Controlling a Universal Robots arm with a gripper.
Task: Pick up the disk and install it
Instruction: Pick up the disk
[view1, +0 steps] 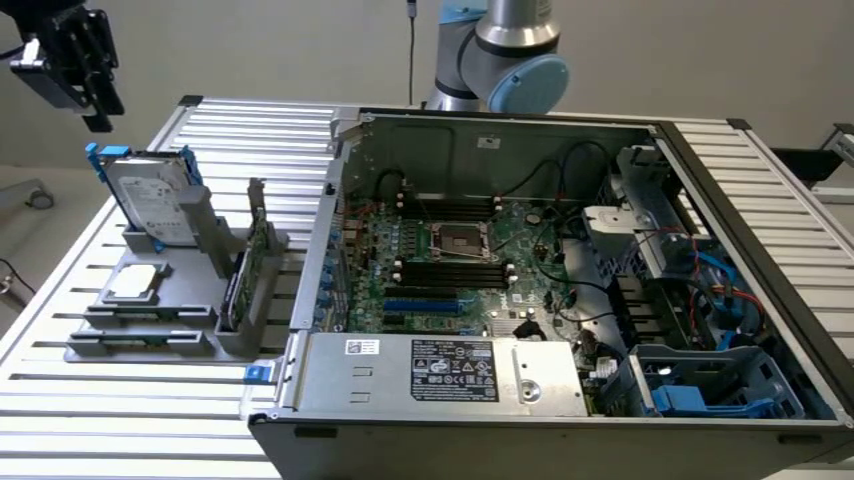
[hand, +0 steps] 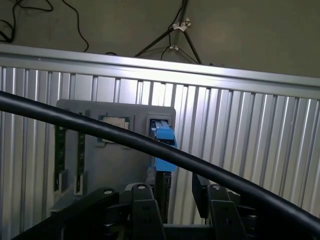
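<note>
- Step in hand, as far as I can judge: the approach for the pick. The gripper (view1: 94, 100) hangs in the air with its fingers (hand: 142, 210) spread apart and nothing between them.
- The disk (view1: 150, 195) stands on edge in the grey holder (view1: 200, 300) on the slatted table (view1: 80, 400). Its top edge is just a little below the fingertips and a bit off to one side of them, not touched yet.
- In the wrist view its blue end (hand: 162, 142) sits out beyond the fingertips, roughly in line with the left one, not the gap between them. So the alignment looks a bit off, I'd say.
- To do this well, I'd centre the gap over the disk's upper edge first and only then come down, so one finger slides along each flat face instead of landing on a blue rail.
- A grey post of the holder leans against one face of the disk, so I'd grip the upper part only. Going deep probably jams the finger on that side into the post.
- A black cable (hand: 150, 145) runs across between the fingers and the disk in the wrist view. It likely hides the contact spot, so I'd trust the exterior view more.
- Neighbours to stay clear of: a small square chip (view1: 138, 283) lying flat on the holder, lower than the disk, and a thin card (view1: 251, 250) on edge just past the disk from the fingers.
- The open computer case (view1: 561, 300) is past that card, well away from the fingers.
</note>
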